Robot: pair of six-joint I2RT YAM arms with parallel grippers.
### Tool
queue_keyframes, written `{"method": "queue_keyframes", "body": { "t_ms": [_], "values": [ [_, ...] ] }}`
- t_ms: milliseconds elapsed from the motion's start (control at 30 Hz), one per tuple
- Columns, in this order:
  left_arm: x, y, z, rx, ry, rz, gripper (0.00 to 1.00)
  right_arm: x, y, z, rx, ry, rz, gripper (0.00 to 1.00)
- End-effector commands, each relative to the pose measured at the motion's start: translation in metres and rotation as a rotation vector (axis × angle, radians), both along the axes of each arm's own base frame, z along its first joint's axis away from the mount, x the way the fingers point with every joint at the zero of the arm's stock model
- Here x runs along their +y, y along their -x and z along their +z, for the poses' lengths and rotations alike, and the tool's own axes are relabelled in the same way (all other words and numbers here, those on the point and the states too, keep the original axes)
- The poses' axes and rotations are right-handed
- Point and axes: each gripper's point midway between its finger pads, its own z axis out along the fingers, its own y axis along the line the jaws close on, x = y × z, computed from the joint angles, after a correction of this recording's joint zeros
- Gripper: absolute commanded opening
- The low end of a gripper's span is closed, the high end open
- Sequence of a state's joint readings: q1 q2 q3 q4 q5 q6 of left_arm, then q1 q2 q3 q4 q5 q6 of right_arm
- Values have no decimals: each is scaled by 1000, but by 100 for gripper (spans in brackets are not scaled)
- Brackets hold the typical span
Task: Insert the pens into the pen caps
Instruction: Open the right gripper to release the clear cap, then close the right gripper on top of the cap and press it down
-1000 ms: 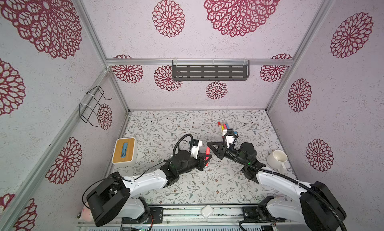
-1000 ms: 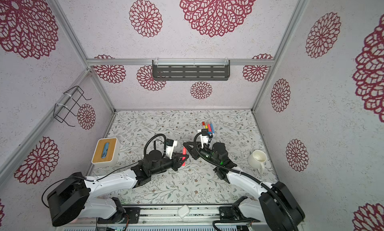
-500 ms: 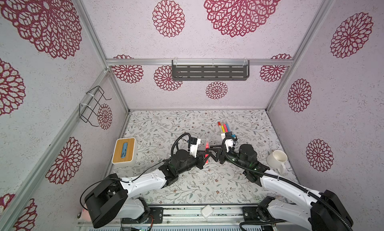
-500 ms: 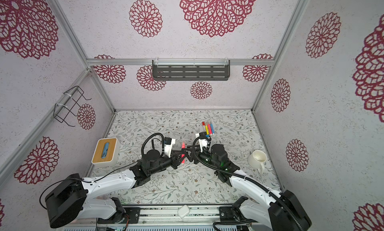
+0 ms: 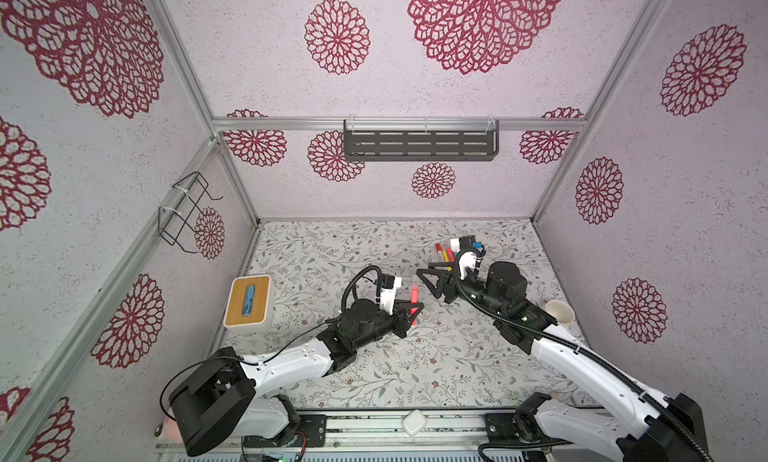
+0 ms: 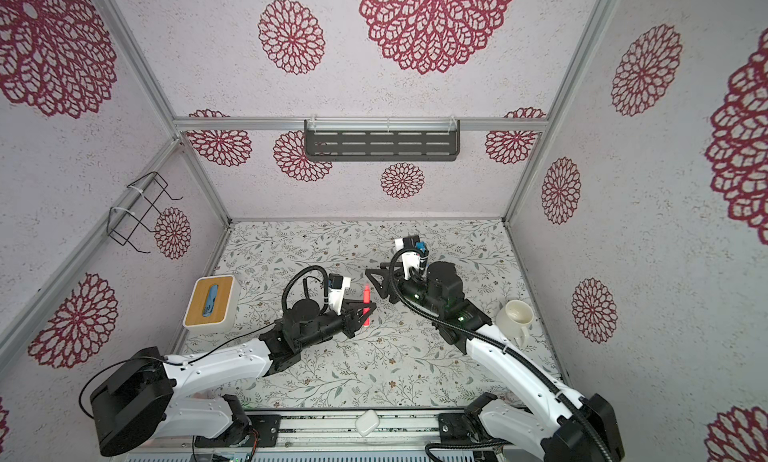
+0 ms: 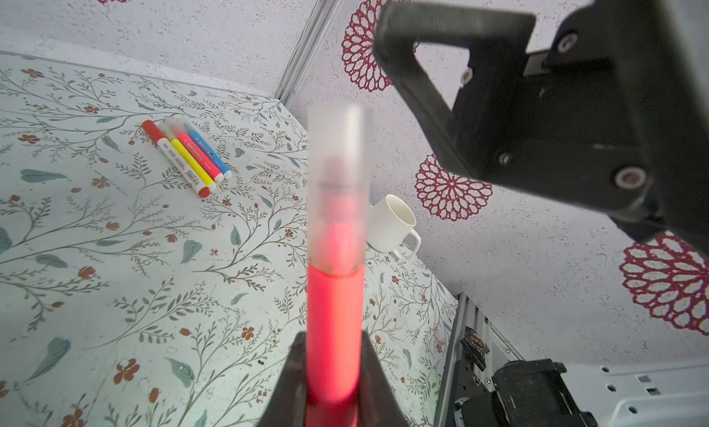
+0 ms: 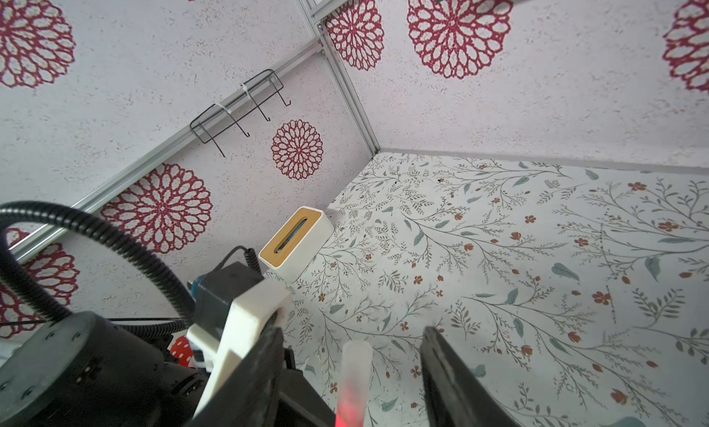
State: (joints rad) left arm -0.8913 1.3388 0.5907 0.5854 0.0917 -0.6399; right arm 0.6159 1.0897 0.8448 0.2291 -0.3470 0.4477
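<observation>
Left gripper [image 7: 332,352]: black fingers clamped on the lower barrel of a slim pink-red plastic marker pen [image 7: 333,313]. The pen is held upright above the worktop [image 7: 96,271] (matte sheet, floral print). Its bottom end sticks out below the fingers.

A frosted translucent tubular cap [image 7: 339,175] sits over the pen's upper end, and the pink tip shows only as a blur through its wall. How far the cap is seated cannot be told, because the left wrist view is out of focus there.

Right gripper [image 8: 349,346]: fingers apart, above and to the right of the cap. A gap is visible and no contact shows. In a top view these fingers are matte black, triangular open frames.

Four more marker pens [image 7: 186,156] lie side by side, touching, on the worktop toward the back. One is white-bodied with a red cap; the others are yellow, pink and blue. The right arm covers part of the row in the top left view and all of it in the top right view.

A white glazed mug [image 7: 391,223] stands upright by the right wall. A white box with a wooden slotted lid [image 8: 295,239] has something blue in the slot that cannot be identified.
</observation>
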Motion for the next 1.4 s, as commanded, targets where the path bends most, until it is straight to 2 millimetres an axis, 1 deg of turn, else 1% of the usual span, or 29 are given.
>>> {"method": "queue_keyframes", "body": {
  "t_ms": [0,167,400,500,567,633,667,800,833,967,1067,1167,1367],
  "values": [
    [-3,2,17,-44,31,-6,0,12,-4,-1,13,22,52,58],
    [-7,3,13,-37,23,-11,0,29,-6,-4,38,-52,117,56],
    [-10,5,10,-30,16,-17,0,36,-9,-9,53,-60,130,48],
    [-11,4,9,-29,13,-16,0,38,-9,-11,61,-51,139,41],
    [-11,3,9,-32,11,-12,0,38,-9,-18,73,-36,139,32],
    [-10,1,11,-35,14,-2,0,39,-7,-25,87,-24,139,29],
    [-9,1,12,-34,10,3,0,39,-6,-30,96,-17,139,27],
    [-4,-3,17,-50,-1,27,0,40,2,-56,142,0,137,5],
    [-2,-4,18,-53,0,33,0,40,5,-64,153,5,134,1],
    [10,-13,25,-55,31,60,0,41,20,-102,210,53,111,0],
    [25,-20,37,-68,90,90,0,42,35,-131,260,70,98,0],
    [35,-25,49,-89,125,101,0,44,49,-157,309,87,92,0],
    [50,-31,64,-124,135,138,0,58,77,-194,378,128,92,0]
  ]
}}
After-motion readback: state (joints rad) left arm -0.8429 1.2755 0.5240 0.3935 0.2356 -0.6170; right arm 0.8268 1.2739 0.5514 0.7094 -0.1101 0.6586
